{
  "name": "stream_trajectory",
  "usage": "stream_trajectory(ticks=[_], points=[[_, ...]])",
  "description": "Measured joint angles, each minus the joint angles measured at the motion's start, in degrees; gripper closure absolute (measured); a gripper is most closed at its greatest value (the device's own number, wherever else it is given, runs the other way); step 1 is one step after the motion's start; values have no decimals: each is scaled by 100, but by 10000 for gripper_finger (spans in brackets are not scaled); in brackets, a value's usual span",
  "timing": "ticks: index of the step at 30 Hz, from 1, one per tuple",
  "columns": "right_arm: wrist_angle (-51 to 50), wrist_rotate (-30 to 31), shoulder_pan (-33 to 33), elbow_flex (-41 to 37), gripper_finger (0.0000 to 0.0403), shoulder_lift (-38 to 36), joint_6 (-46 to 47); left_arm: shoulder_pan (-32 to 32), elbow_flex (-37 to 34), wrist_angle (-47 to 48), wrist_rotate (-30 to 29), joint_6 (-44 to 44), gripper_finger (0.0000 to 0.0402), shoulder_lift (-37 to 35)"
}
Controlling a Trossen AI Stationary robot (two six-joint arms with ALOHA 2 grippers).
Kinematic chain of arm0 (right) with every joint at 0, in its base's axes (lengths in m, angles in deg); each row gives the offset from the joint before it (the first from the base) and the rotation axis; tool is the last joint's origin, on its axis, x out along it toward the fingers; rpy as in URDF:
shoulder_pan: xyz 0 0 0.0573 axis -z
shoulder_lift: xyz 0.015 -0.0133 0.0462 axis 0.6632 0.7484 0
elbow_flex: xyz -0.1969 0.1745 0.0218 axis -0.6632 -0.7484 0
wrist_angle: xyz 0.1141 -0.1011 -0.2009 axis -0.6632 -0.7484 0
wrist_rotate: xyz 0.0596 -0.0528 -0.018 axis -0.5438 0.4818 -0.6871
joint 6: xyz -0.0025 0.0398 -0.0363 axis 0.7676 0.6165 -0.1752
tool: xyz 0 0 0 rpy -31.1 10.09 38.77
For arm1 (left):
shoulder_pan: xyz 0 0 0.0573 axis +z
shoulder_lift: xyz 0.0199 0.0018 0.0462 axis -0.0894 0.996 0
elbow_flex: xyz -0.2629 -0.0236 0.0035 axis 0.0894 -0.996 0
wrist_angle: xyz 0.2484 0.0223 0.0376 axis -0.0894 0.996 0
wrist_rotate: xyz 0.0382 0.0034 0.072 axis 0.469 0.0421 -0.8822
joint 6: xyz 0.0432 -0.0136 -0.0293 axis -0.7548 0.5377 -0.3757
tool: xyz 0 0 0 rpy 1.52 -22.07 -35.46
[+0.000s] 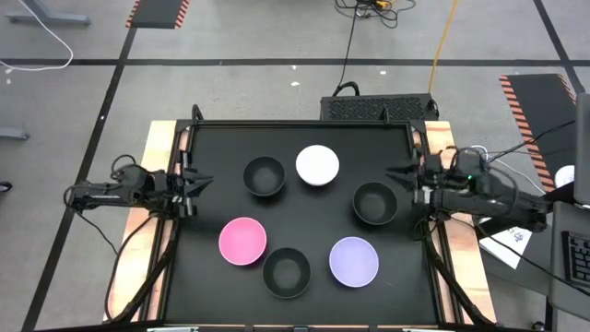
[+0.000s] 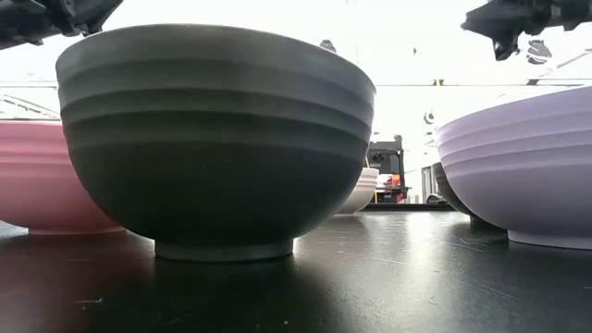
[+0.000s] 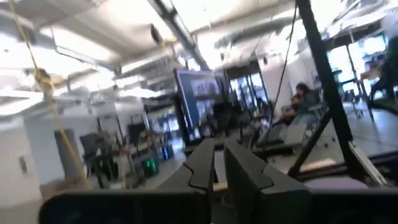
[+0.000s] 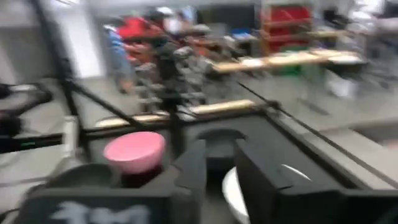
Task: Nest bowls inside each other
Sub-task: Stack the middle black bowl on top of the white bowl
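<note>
Left pincer (image 1: pixel 195 181) sits at the left edge of the black desk (image 1: pixel 207 286), well apart from every bowl, holding nothing; in the left wrist view its fingers (image 3: pixel 202 163) stand almost together with only a thin slit between them.

Six bowls, all upright, all separate, none nested yet. Left to right in the high view:
- round pink plastic bowl (image 1: pixel 242 241), front left
- round black plastic bowl (image 1: pixel 264 176), back left of centre
- second round black plastic bowl (image 1: pixel 287 272), nearest the front edge, between pink and lavender
- round white plastic bowl (image 1: pixel 317 165), at the back, just beside the first black one
- round lavender-purple plastic bowl (image 1: pixel 354 261), front right
- third round black plastic bowl (image 1: pixel 374 203), closest to the right arm

Right pincer (image 1: pixel 398 173) hovers at the right edge of the desk, near the third black bowl but not touching it; empty, fingers (image 4: pixel 189 168) parted by a narrow gap.

Handling, judged: bowls look light, thin-walled and rigid, with smooth ribbed sides, so likely slippery and apt to skid or tip if pushed. Best hold is a pinch across the rim wall, one finger inside and one outside. Similar sizes suggest a snug nest, so lower each one centred
</note>
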Motion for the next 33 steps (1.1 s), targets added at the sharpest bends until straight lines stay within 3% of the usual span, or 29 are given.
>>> stream_trajectory(ticks=[4,9,15,17,27,33], points=[[-955,668,0,893,219,641,243,0,385,750,-509,499,301,-2],[-1530,995,0,1287,135,1325,322,0,734,1361,-1159,1020,186,152],[-1232,1420,8,1287,105,1796,-94,0,982,1332,-1352,1120,38,540],[-1136,1432,48,1287,105,1840,-166,0,1041,1235,-1452,1003,11,638],[-1458,1412,87,1289,114,1602,-286,0,1043,998,-177,831,69,638],[-1557,1404,87,1289,114,1595,-247,0,1304,1469,-452,1176,92,640]])
